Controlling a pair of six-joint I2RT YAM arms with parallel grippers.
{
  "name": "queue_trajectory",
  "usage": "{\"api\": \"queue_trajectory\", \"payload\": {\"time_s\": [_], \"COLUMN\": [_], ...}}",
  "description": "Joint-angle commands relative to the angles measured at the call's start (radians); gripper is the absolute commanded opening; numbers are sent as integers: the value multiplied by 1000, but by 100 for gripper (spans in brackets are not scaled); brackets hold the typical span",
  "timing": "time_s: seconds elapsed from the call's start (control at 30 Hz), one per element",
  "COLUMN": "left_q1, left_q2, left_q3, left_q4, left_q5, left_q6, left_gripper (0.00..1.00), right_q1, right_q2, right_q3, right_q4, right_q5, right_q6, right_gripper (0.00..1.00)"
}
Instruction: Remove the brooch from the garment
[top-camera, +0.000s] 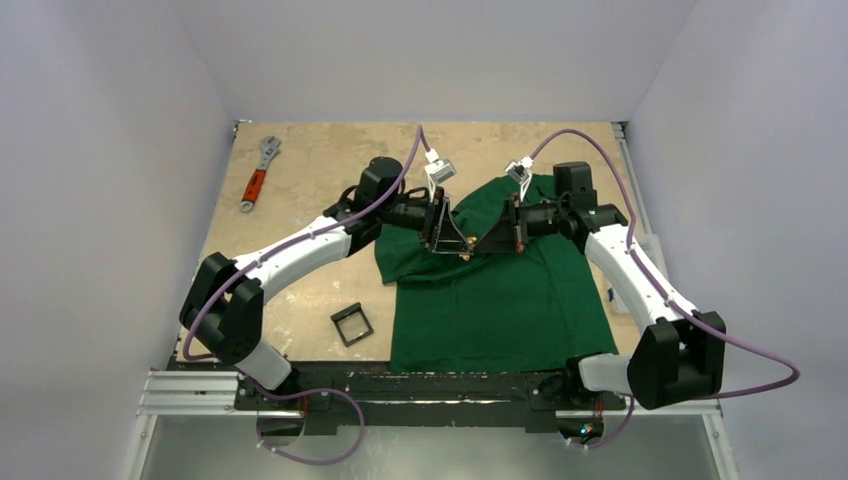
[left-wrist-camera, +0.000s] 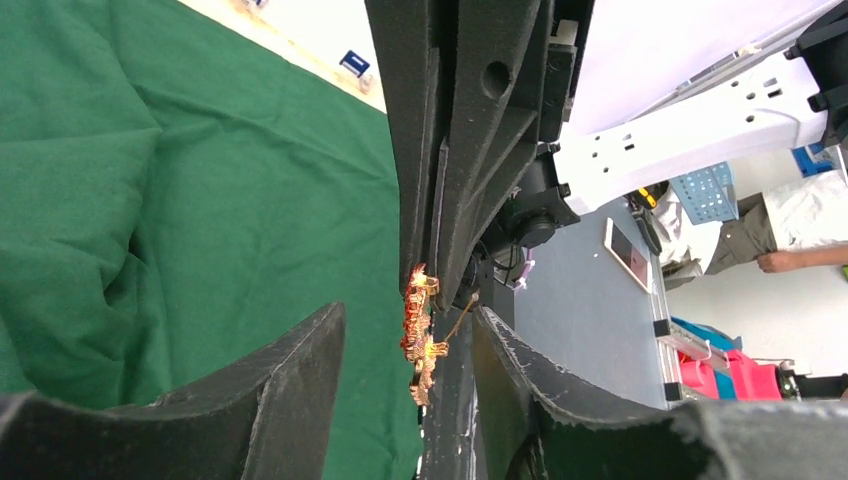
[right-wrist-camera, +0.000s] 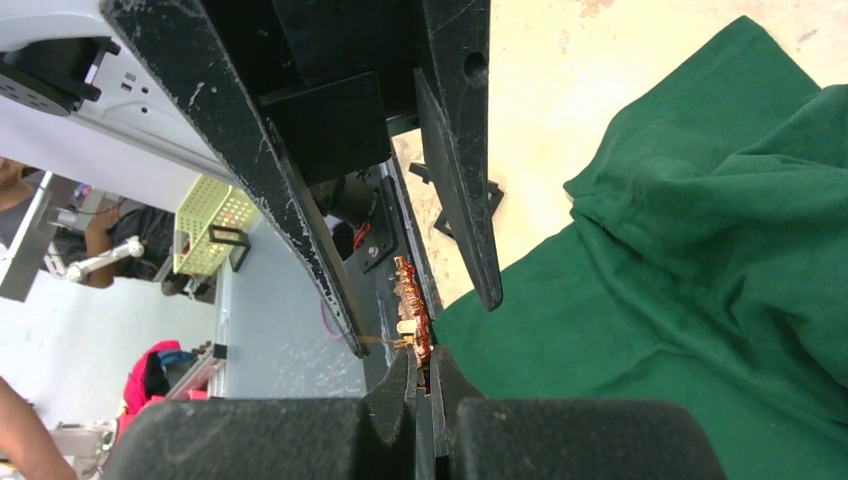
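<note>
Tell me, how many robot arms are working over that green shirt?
2. The left arm reaches in from the left, the right arm from the right; both meet over the green shirt. None seems hidden.

A high camera at six o'clock overlooks my tabletop (top-camera: 325, 155); both wrist cameras, facing each other closely, share the brooch (left-wrist-camera: 420, 335).

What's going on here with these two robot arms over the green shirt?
Both arms meet above the dark green T-shirt, which lies rumpled beneath them. The right pincer is shut on the tiny orange-red brooch. The brooch's pin shows bare, with no cloth visibly caught on it, so it looks free of the shirt. The left pincer is open, its fingers on either side of the brooch without gripping it.
</note>
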Motion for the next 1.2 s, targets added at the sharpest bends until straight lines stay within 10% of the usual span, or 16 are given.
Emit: {"api": "queue_trajectory", "payload": {"time_s": [0.0, 0.37, 0.63, 1.17], "left_q1": [11, 16, 77, 116], "left_q2": [-48, -48, 8, 30], "left_q3": [-14, -17, -39, -72], "left_q4": [38, 51, 190, 330], "left_q5": [23, 12, 53, 124], "left_q6": [37, 46, -158, -288], "left_gripper": [49, 41, 0, 0], "right_q1": [-10, -13, -13, -20], "right_q2": [8, 22, 33, 49], "right_q3": [39, 37, 41, 76], "right_q4": [47, 76, 49, 50], "right_q5": [-38, -47, -68, 0], "right_q6": [49, 94, 83, 94], "right_gripper": [0, 0, 0, 30]}}
